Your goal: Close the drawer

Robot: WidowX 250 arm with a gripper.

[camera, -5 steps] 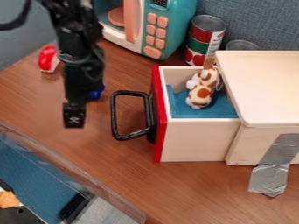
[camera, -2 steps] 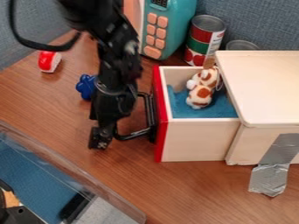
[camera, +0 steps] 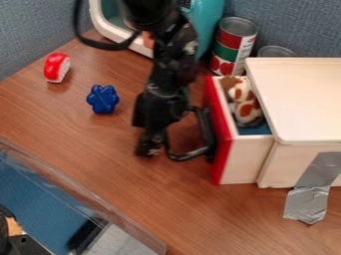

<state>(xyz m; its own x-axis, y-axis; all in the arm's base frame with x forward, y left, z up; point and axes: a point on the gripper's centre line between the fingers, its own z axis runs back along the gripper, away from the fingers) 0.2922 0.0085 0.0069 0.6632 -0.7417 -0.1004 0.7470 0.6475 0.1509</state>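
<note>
The drawer [camera: 245, 162] is partly open, extending toward 9 o'clock from the wooden cabinet [camera: 303, 99]. Its black handle [camera: 190, 155] faces 9 o'clock; a spotted plush toy [camera: 248, 110] lies inside. The gripper [camera: 148, 147] hangs from 12 o'clock, at the handle's 9 o'clock side; contact cannot be confirmed. Its opening and any grip cannot be determined. From the gripper, a blue object [camera: 103, 98] sits at 11 o'clock, a red-and-green can [camera: 233, 45] at 1 o'clock.
</note>
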